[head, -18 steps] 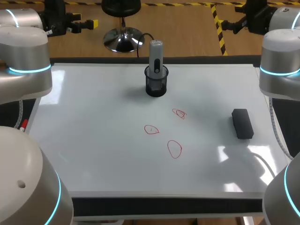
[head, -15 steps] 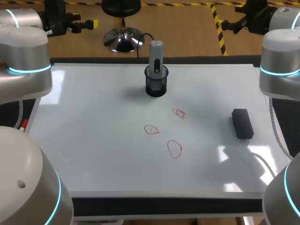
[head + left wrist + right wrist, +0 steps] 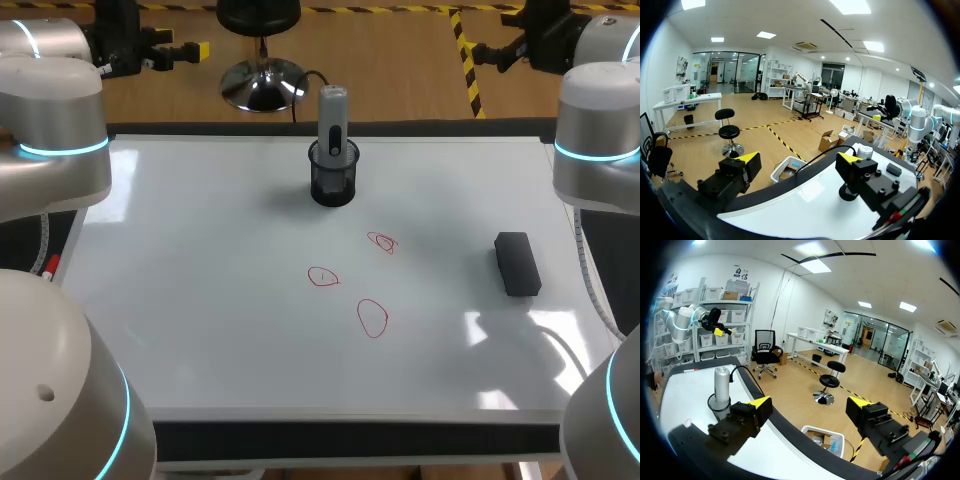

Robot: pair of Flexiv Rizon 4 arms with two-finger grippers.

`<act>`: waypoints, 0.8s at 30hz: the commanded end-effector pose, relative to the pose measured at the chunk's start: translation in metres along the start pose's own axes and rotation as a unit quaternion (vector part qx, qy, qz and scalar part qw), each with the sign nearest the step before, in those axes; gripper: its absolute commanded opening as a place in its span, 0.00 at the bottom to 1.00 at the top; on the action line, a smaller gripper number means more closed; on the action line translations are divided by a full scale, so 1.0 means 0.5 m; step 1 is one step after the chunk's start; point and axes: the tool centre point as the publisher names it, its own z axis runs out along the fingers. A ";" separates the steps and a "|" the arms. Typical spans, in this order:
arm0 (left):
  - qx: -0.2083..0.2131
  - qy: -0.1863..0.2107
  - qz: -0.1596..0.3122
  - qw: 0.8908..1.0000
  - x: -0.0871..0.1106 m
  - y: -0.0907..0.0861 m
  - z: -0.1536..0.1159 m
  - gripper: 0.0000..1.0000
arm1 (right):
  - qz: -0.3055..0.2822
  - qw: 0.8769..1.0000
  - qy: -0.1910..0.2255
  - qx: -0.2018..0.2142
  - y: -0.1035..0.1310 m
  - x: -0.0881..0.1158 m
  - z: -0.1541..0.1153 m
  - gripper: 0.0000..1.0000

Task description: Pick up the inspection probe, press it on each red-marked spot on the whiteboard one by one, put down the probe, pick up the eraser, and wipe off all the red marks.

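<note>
We've got the probe (image 3: 333, 112) upright in its holder (image 3: 333, 182), far-middle of the whiteboard (image 3: 200, 300), roughly midway between our arms. Left tool (image 3: 799, 158) and right tool (image 3: 810, 402) are wide open and empty.

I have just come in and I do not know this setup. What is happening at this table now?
Nothing is being handled at this moment. The left hand and the right hand are near the far edge of the whiteboard, both open and empty. The inspection probe stands upright in its black cup. Three red marks are on the board, not yet wiped, and the eraser lies to their right, untouched.
</note>
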 end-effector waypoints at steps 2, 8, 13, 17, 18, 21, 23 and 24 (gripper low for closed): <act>0.000 0.000 0.000 1.000 0.000 0.000 0.000 1.00 | 0.000 1.000 0.000 0.000 0.000 0.000 0.000 1.00; 0.000 0.000 0.000 1.000 0.000 0.000 0.000 1.00 | 0.000 1.000 0.000 0.000 0.000 0.000 0.000 1.00; -0.009 0.011 0.006 1.000 0.004 -0.003 0.002 1.00 | 0.000 1.000 0.000 0.000 0.000 0.000 0.000 1.00; -0.012 0.022 0.011 1.000 0.013 -0.001 0.007 1.00 | 0.000 1.000 0.000 0.000 0.000 0.000 0.000 1.00; -0.012 0.025 0.011 1.000 0.014 0.000 0.008 1.00 | 0.000 1.000 0.000 0.000 0.000 0.000 0.000 1.00; -0.013 0.032 0.012 0.999 0.019 0.002 0.010 1.00 | 0.000 1.000 0.000 0.000 0.000 0.000 0.000 1.00; -0.011 0.043 0.013 0.999 0.026 0.004 0.012 1.00 | 0.000 1.000 0.000 0.000 0.000 0.000 0.000 1.00; -0.010 0.045 0.014 0.999 0.028 0.004 0.012 1.00 | 0.000 1.000 0.000 0.000 0.000 0.000 0.000 1.00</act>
